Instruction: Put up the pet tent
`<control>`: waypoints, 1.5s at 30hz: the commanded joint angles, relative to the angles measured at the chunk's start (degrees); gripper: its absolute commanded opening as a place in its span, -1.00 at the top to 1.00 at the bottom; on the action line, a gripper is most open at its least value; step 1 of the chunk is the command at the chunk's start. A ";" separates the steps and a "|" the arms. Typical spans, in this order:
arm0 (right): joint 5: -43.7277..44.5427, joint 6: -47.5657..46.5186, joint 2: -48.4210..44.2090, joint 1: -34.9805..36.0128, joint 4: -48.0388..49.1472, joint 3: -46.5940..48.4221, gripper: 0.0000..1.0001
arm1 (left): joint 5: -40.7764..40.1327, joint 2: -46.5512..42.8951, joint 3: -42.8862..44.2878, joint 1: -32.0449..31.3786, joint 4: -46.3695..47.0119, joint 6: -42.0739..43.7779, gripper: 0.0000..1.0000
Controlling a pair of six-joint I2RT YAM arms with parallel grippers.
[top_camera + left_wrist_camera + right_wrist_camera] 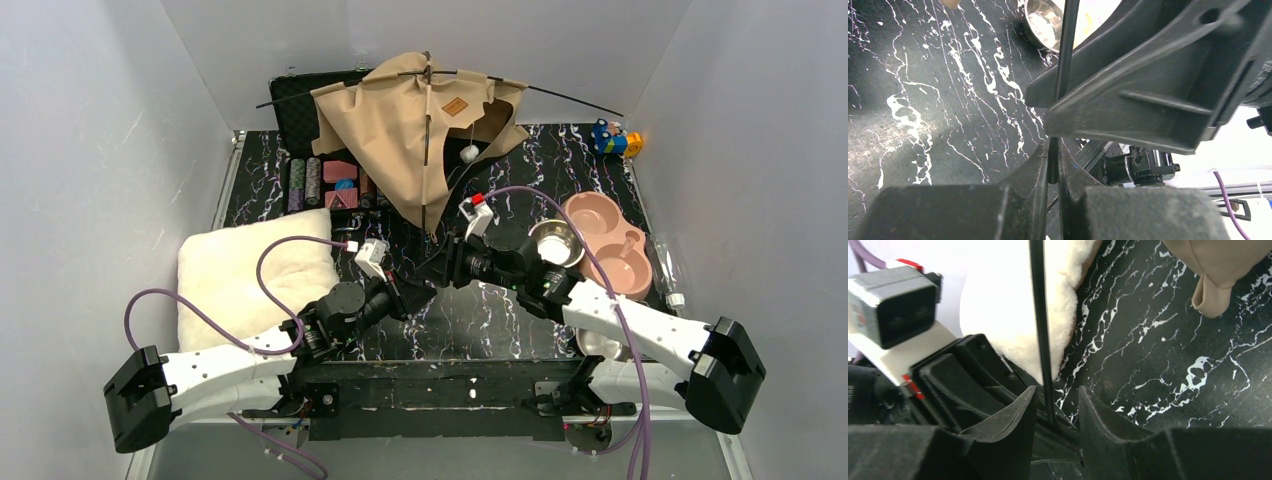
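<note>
The pet tent (400, 140) sits at the far middle of the counter (470, 320). It looks droopy and is not stood up right yet. One thin black pole (1040, 315) comes down from it toward the near side, and both arms meet there.

The left tool (1053, 161) is pinched tight on the low end of that pole. I think it holds the pole so it will not slip or swing. The right tool (1055, 407) has its two fingers apart, one on each side of the pole, and is not squeezing it. It looks ready to grab the pole too.

The left arm lies low and reaches from the near left, past the fluffy cushion (250, 275), to the middle. The right arm reaches in from the near right, beside the shiny bowl (556, 243). The two tools are nose to nose, almost touching.
</note>
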 commanded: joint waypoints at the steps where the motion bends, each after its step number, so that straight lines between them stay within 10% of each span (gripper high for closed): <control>1: -0.40 -1.01 1.42 -0.06 -0.27 1.55 0.15 | -3.71 -0.18 0.31 1.12 1.34 -0.22 1.00; 12: 1.80 -1.94 0.22 -0.06 -0.52 1.21 0.97 | -2.20 0.19 0.80 1.19 0.53 0.46 1.00; 14: 2.98 -2.09 -0.64 -0.06 -1.32 1.01 0.97 | -0.60 -0.28 1.38 1.71 -1.55 1.74 0.32; 16: 3.88 -2.18 -1.55 -0.01 -2.05 0.74 0.97 | 1.20 -1.42 2.31 2.63 -5.07 3.04 -0.77; 17: 4.20 -2.30 -2.07 -0.01 -2.25 0.60 0.97 | 2.06 -2.14 2.84 3.21 -6.92 3.85 -0.94; 30: 3.84 -2.93 -6.21 -0.23 -3.73 -0.89 0.97 | 10.05 -5.19 12.70 19.60 -22.88 11.37 -0.97; 45: 2.52 -2.51 -7.58 -0.21 -3.01 -0.92 0.97 | 24.98 23.29 22.74 25.84 3.04 12.66 -0.96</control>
